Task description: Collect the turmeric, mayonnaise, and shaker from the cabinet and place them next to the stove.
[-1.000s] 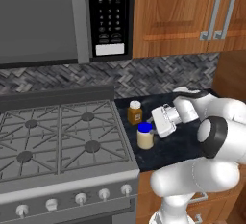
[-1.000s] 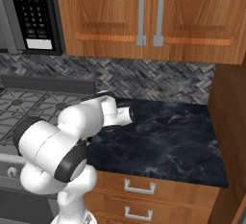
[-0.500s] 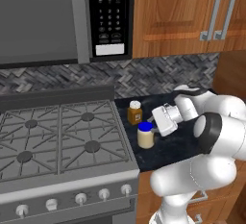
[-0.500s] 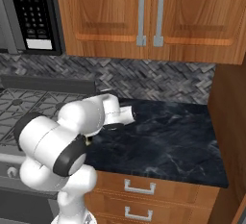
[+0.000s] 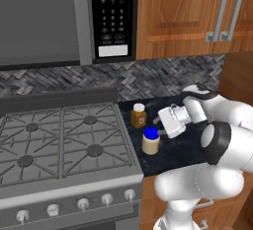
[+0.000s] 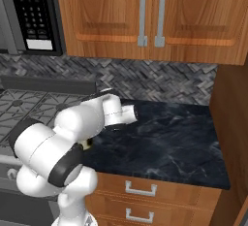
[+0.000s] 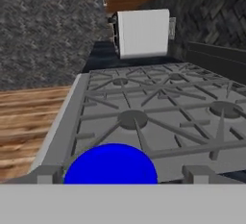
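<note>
Looking down from the left base view, I have the mayonnaise [image 5: 151, 140] standing upright on the dark stone counter [image 5: 190, 147], close beside the right edge of the stove [image 5: 64, 140]. Its blue lid faces up and the cream jar body shows below it. Just behind it, nearer the patterned wall tiles [image 5: 163, 76], stands the turmeric [image 5: 139, 116], also upright, orange with a pale lid, and likewise next to the stove's right side. The two jars are near each other but not touching.

My gripper [image 5: 163, 124] sits just to the right of the jars, a little above the counter, with the white hand block turned toward the stove. From this angle the fingers are hidden behind the hand, so I cannot tell whether they are spread or closed, and I see nothing held between them.

From the hand view, the mayonnaise lid [image 7: 111, 164] shows as a round blue cap low in the picture, with the stove grates [image 7: 158, 117] stretching away beyond it, so the hand points across the jar toward the burners.

From the right base view, the arm's white links cover most of the jars; a small sliver of something pale shows at the arm's elbow [image 6: 87, 144], too hidden for me to name. The counter [image 6: 164, 137] spreads to the right of the arm, under the wooden cupboards [image 6: 150, 16] with metal handles. The microwave [image 5: 111, 19] hangs above the stove's back edge.
</note>
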Tool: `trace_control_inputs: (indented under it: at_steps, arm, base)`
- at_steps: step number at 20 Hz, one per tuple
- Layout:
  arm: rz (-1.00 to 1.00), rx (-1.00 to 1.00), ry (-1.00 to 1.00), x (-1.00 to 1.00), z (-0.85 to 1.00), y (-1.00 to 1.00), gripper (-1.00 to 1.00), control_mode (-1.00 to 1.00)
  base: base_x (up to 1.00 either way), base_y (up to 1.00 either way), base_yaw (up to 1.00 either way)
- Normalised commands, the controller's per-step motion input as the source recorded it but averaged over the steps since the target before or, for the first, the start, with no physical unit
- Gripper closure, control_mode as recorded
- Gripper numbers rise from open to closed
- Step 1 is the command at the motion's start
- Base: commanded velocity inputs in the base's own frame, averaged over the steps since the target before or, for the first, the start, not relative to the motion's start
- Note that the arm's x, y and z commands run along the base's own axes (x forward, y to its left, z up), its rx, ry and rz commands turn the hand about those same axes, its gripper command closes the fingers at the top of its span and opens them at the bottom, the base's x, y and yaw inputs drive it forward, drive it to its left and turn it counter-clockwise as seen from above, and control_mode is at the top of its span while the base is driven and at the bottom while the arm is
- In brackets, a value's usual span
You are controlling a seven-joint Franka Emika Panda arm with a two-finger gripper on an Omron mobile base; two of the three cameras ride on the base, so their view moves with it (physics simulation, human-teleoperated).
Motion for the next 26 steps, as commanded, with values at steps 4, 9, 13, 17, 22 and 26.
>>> trace_control_inputs:
  at_steps: [4, 9, 13, 17, 22, 26]
  arm:
    - [0.0, 0.0, 0.0, -0.13, 0.3, -0.04, -1.0, -1.0]
    - [0.0, 0.0, 0.0, -0.57, 0.29, -0.07, -1.0, -1.0]
    - [-0.04, 0.0, 0.0, -0.94, 0.31, -0.05, -1.0, -1.0]
    - [-0.11, 0.0, 0.0, -0.99, 0.42, 0.0, -1.0, -1.0]
    - [-0.18, 0.0, 0.04, -1.0, 0.46, 0.02, -1.0, -1.0]
    - [-0.24, 0.0, 0.1, -0.89, 0.28, 0.16, -1.0, -1.0]
  base:
    - [0.0, 0.0, 0.0]
    - [0.0, 0.0, 0.0]
    - [0.0, 0.0, 0.0]
    - [0.0, 0.0, 0.0]
    - [0.0, 0.0, 0.0]
    - [0.0, 0.0, 0.0]
